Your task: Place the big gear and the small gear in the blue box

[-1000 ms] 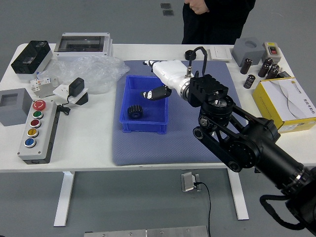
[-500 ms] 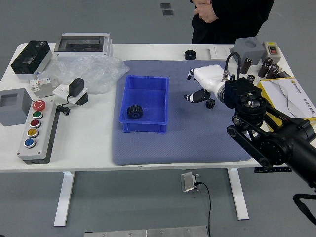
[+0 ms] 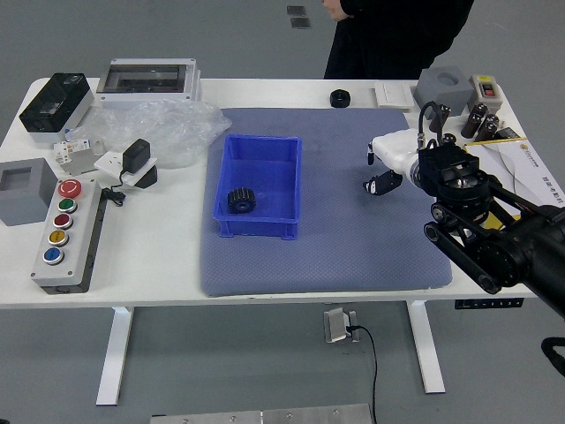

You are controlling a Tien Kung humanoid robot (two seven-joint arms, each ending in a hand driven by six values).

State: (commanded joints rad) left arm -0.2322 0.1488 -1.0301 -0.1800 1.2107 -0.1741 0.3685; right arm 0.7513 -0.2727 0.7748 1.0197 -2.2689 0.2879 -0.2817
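Observation:
My right hand [image 3: 371, 171] reaches in from the right over the mat's right part. Its white-backed fingers and dark thumb are apart, with a gap between their tips. The small dark gear is hidden at this moment behind the thumb area, so I cannot tell if the hand touches it. The big black gear [image 3: 241, 200] lies inside the blue box [image 3: 256, 229], near its front left. My left arm is out of view.
A blue-grey mat [image 3: 322, 265] lies under the box. Behind it is a black round object [image 3: 340, 98]. Left stand a button panel [image 3: 66, 243] and plastic wrap [image 3: 168, 128]; right, a yellow box [image 3: 521, 177]. A person [image 3: 397, 35] stands at the far side, one hand partly visible.
My right hand has moved right, from above the blue box to the mat's right side, covering the small gear seen there half a second ago. The person's hands have shifted.

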